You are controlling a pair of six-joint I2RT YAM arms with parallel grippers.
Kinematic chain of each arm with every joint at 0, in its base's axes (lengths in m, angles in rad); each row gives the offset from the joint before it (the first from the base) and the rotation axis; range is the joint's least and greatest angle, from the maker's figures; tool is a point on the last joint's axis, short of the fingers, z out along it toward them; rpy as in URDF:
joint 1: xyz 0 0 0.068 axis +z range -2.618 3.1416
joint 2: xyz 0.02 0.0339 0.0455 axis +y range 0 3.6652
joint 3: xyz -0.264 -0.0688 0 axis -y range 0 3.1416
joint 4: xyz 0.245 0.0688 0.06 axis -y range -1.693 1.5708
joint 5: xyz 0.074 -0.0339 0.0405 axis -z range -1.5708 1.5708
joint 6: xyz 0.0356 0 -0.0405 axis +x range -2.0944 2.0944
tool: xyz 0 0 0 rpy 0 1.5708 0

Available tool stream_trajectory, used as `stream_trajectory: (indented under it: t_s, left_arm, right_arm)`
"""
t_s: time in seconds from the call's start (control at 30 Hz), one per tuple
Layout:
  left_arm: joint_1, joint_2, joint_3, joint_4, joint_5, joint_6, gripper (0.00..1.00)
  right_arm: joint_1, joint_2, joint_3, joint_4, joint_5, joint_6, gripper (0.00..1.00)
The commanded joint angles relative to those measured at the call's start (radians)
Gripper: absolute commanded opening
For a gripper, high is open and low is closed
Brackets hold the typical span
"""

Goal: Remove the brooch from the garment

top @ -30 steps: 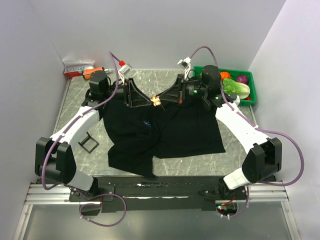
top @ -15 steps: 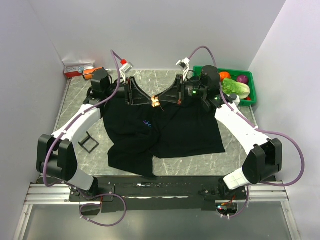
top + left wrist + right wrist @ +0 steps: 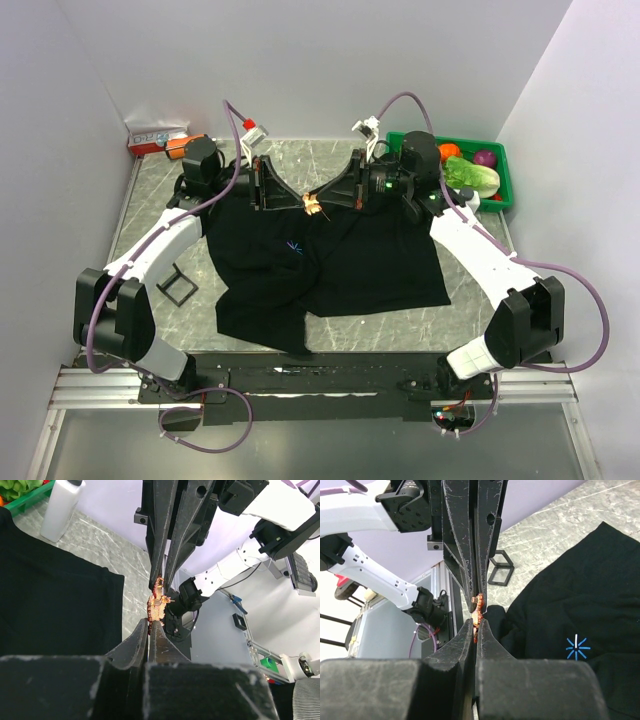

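Upper centre of overhead view: left claw (image 3: 303, 203) and right claw (image 3: 322, 198) both clamped on brooch (image 3: 313, 204); it is held in the air, well clear of shirt (image 3: 370, 260).

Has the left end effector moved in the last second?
Yes, slightly: the left end effector has edged right, toward the green bin, and closed on the brooch.

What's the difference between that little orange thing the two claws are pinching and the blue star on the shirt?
The brooch is orange-tan and lumpy; the star is blue, just thin flat lines. The brooch is pinched between the left gripper and right gripper high above the shirt's far edge; the star lies untouched nearer its middle. Both are tiny beside the black shirt.
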Motion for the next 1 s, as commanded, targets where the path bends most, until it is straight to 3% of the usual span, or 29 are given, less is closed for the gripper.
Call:
stream_trajectory:
  t_s: [0.0,0.07,0.17,0.27,0.37,0.47,0.6,0.63,0.8,0.97]
  left_arm:
    - [-0.006,-0.012,0.023,0.004,0.035,0.055,0.01]
    - [-0.006,-0.015,0.023,-0.074,0.04,0.098,0.01]
    - [-0.006,-0.024,0.03,-0.236,0.052,0.228,0.01]
    - [-0.006,-0.02,0.046,-0.411,0.058,0.365,0.01]
    - [-0.005,-0.024,0.032,-0.458,0.055,0.44,0.01]
    - [-0.002,-0.041,-0.005,-0.433,0.048,0.419,0.01]
    - [0.01,-0.073,-0.043,-0.377,0.005,0.319,0.01]
    - [0.012,-0.08,-0.078,-0.287,0.0,0.281,0.01]
    - [0.018,-0.072,-0.171,-0.078,0.037,0.043,0.01]
    - [0.023,-0.052,-0.217,-0.045,0.052,0.01,0.01]
  right_arm:
    - [0.008,-0.029,-0.003,0.011,0.002,-0.029,0.2]
    - [-0.005,-0.035,0.035,-0.048,0.009,-0.066,0.34]
    - [-0.048,-0.046,0.09,-0.165,0.004,-0.17,0.42]
    - [-0.082,-0.048,0.104,-0.273,0.005,-0.29,0.44]
    - [-0.073,-0.078,0.032,-0.336,0.059,-0.472,0.45]
    - [-0.03,-0.132,-0.113,-0.333,0.172,-0.609,0.43]
    - [0.016,-0.158,-0.253,-0.243,0.236,-0.599,0.41]
    - [0.025,-0.152,-0.269,-0.226,0.223,-0.582,0.41]
    - [0.071,-0.086,-0.278,-0.137,0.16,-0.465,0.34]
    - [0.09,-0.026,-0.235,-0.079,0.124,-0.41,0.32]
